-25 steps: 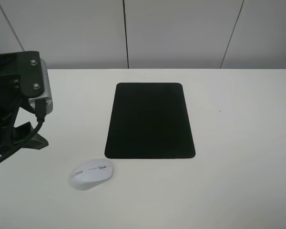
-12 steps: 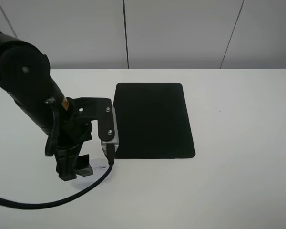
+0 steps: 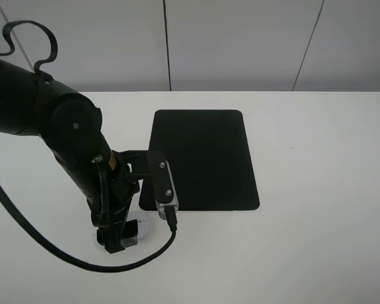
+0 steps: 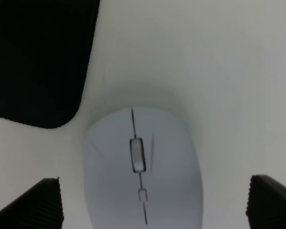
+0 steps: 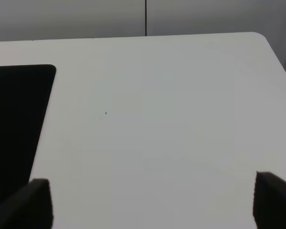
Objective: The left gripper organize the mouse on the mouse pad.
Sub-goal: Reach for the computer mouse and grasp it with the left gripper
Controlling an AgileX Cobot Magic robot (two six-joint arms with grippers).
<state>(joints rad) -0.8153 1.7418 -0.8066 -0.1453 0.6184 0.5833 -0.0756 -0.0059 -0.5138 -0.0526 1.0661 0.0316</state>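
Beside mouse pad (image 3: 202,158) — mouse (image 4: 142,167) | left jaws spread astride it | right jaws spread

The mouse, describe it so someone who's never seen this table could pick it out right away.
On the white table, find the big black mouse pad; just off its front left corner lies the mouse, straddled by the open left gripper. It's the only small, rounded white thing, with a grey scroll wheel.

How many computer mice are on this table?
1. The mouse lies on the table beside the mouse pad's corner, between the left gripper's open fingers. The arm hides some table.
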